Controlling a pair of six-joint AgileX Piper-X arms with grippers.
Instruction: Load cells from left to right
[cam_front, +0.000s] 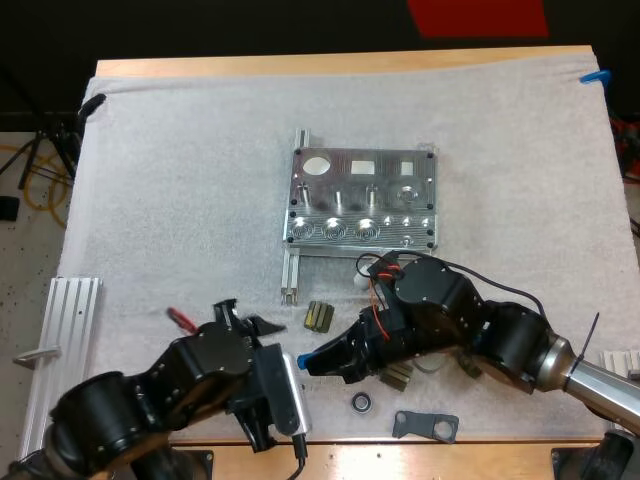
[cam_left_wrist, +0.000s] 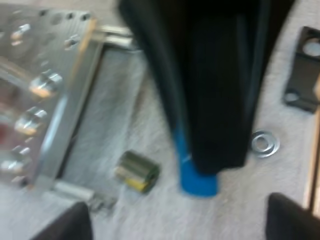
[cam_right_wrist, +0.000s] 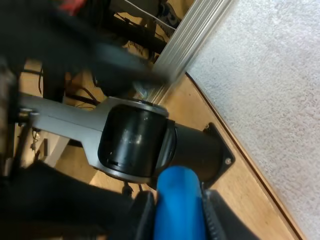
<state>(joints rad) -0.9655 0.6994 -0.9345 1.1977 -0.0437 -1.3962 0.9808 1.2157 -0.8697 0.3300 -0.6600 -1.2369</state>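
The right gripper (cam_front: 310, 361) is clamping a blue cylinder (cam_right_wrist: 179, 205), likely a cell bound for the fixture (cam_front: 362, 196) at twelve o'clock; the left gripper (cam_front: 245, 316) is holding its fingers wide.

My left gripper (cam_left_wrist: 181, 220) has its two fingers (cam_left_wrist: 70, 225) wide apart above the white mat (cam_left_wrist: 125, 115). Ahead of them hangs the right gripper (cam_left_wrist: 215, 157), with a blue cylinder (cam_left_wrist: 197, 180) at its tip. Left of the cylinder in the frame lies a small dark part (cam_left_wrist: 137, 171), near the corner of the metal fixture (cam_left_wrist: 45, 90). On the right lie a washer (cam_left_wrist: 265, 143) and a black plate (cam_left_wrist: 302, 70).
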